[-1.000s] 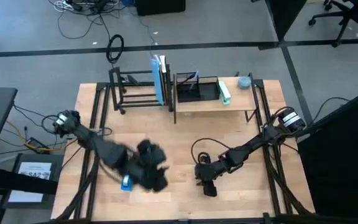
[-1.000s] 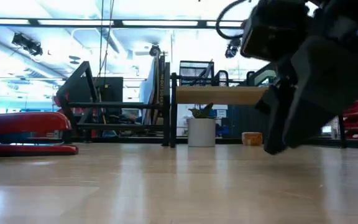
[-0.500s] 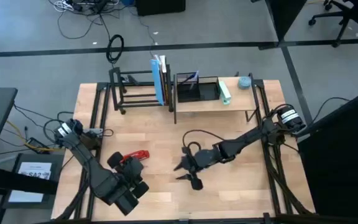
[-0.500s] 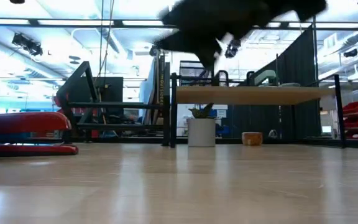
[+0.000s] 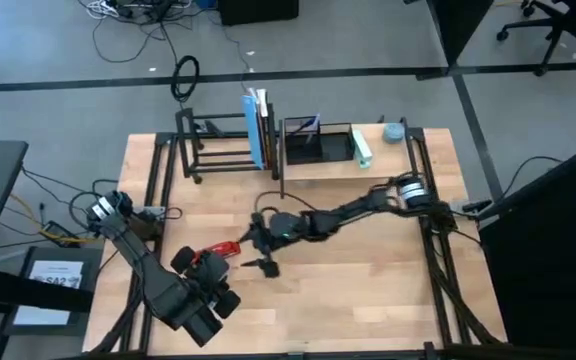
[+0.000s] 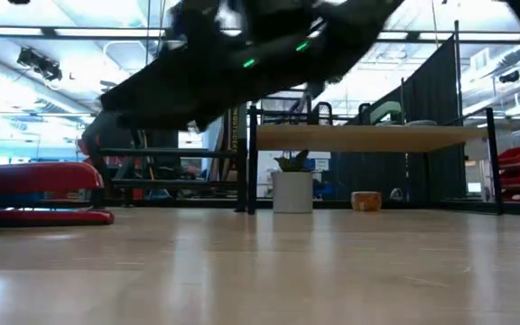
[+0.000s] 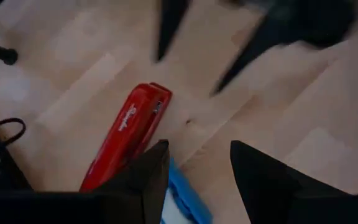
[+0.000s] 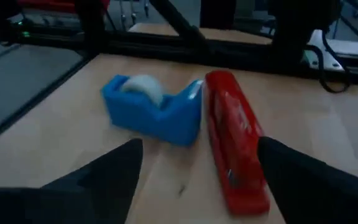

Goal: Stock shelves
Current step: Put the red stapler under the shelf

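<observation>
A red stapler (image 5: 223, 248) lies flat on the table left of centre. A blue tape dispenser (image 8: 154, 109) stands right beside it. The two shelves stand at the far edge: a black tube rack (image 5: 218, 145) and a wood-topped shelf (image 5: 343, 165). My right gripper (image 5: 260, 250) is open and hangs just right of the stapler (image 8: 235, 146), its fingers pointing at both things. My left gripper (image 5: 213, 272) is open just near of them, with the dispenser (image 7: 182, 199) showing between its fingers (image 7: 148, 180). In the high view my left arm hides the dispenser.
Blue books (image 5: 258, 130) stand upright at the rack's right end. A black mesh organizer (image 5: 318, 140), a teal item (image 5: 360, 148) and a round item (image 5: 394, 131) sit on the wood top. A small potted plant (image 6: 293, 185) stands under it. Bare tabletop lies near and right.
My right gripper has swung from the near middle of the table toward the left and far side, up to the stapler. My left arm has drawn back toward the near left corner, uncovering the stapler, and has then kept still.
</observation>
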### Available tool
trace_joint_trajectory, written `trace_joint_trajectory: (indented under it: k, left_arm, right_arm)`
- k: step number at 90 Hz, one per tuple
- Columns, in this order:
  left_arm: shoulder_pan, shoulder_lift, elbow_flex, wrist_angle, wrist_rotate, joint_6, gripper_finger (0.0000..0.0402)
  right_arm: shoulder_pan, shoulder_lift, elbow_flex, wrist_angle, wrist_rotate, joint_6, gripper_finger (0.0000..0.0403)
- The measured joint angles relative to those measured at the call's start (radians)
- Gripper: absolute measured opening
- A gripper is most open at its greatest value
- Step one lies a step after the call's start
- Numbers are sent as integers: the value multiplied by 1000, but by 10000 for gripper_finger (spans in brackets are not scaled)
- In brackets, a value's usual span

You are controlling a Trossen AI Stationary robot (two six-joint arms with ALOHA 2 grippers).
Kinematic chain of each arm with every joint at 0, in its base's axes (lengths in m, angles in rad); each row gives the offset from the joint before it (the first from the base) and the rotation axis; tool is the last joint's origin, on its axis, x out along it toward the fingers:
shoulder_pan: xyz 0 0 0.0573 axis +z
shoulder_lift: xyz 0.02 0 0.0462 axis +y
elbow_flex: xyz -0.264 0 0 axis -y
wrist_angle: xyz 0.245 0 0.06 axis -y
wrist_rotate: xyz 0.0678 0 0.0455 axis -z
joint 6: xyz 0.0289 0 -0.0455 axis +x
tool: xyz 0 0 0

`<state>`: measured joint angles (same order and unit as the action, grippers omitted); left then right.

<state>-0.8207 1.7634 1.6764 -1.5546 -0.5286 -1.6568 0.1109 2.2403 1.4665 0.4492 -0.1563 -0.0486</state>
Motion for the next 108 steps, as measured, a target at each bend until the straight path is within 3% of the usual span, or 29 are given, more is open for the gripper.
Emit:
trace_joint_trajectory:
  k: [27,53,66,83,108]
  left_arm:
    - [0,0,15,-1,-36,4,152]
    - [2,0,15,-3,-105,5,152]
    - [2,0,15,-4,-114,4,152]
    - [2,0,15,0,-118,4,152]
    - [2,0,15,6,-197,3,152]
  right_arm:
    - [-87,220,242,-6,-205,29,298]
    - [-77,297,313,-32,-209,29,288]
    - [-73,297,313,-28,-191,43,235]
    - [-74,295,313,-35,-168,105,102]
    - [-95,206,312,-266,-102,182,99]
